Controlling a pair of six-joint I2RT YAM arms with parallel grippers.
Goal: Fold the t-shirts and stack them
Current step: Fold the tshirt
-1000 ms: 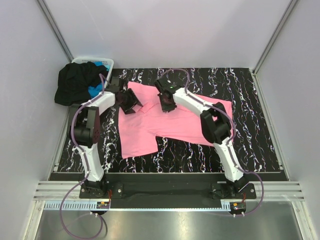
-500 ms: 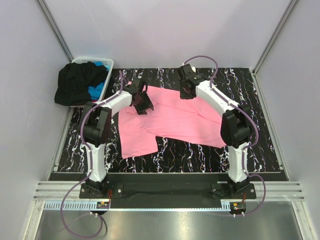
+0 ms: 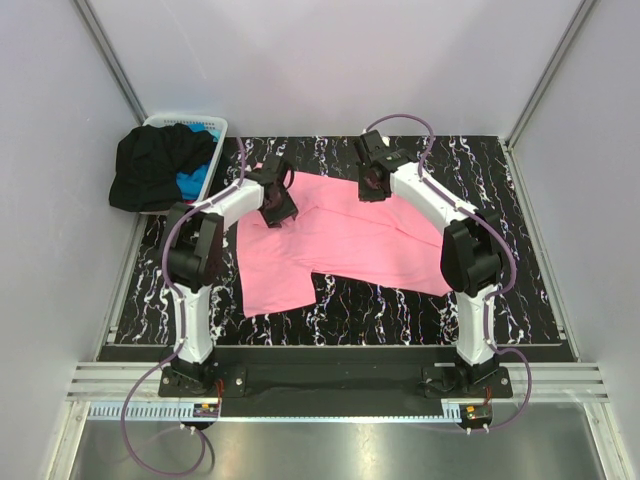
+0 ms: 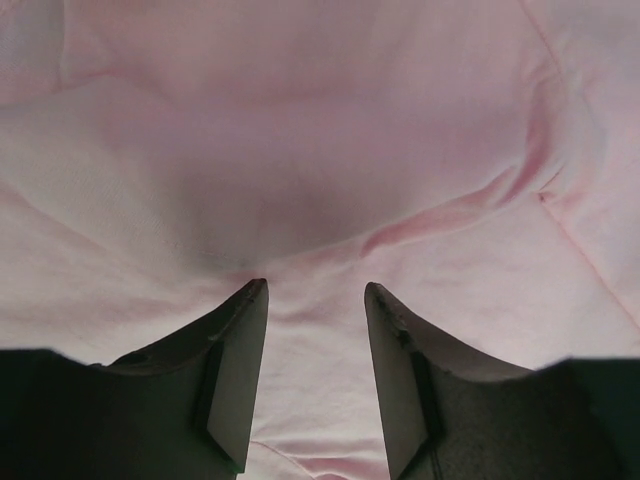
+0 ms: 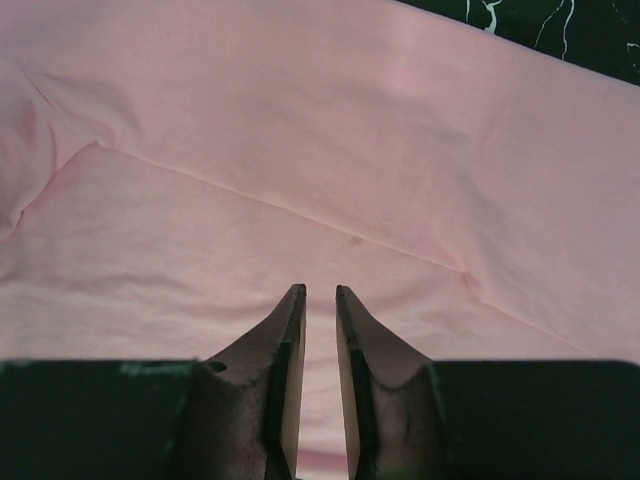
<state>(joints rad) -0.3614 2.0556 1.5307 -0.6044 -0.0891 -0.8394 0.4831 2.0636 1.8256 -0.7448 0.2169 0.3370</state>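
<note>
**A:** Change over the last second?

**B:** Both arms were already near the far edge of the pink t-shirt (image 3: 340, 240) and have shifted only a little. The right arm made the longer reach. The shirt's outline on the counter (image 3: 520, 250) looks about as it was: spread out, creased, one sleeve hanging toward the near edge.

**A:** The other shirts?

**B:** Untouched. The black t-shirt (image 3: 150, 170) is heaped over the basket (image 3: 215, 125) at the far left corner, and the blue t-shirt (image 3: 190, 183) shows beneath it.

**A:** Meaning for the task?

**B:** My judgement is that they are lining up on the far hem or shoulders for a first fold. No fold has been made, and nothing is stacked.

**A:** Left claw (image 4: 315, 290)?

**B:** It has narrowed but the jaws are clearly apart. It sits low over the pink cloth with a raised crease just ahead of the tips. I see no cloth pinched between them.

**A:** Right claw (image 5: 320, 290)?

**B:** Width unchanged, with the jaws nearly together and only a thin slit between them. It is over a seam of the same shirt. I cannot tell whether the slit holds a pinch of cloth.
</note>
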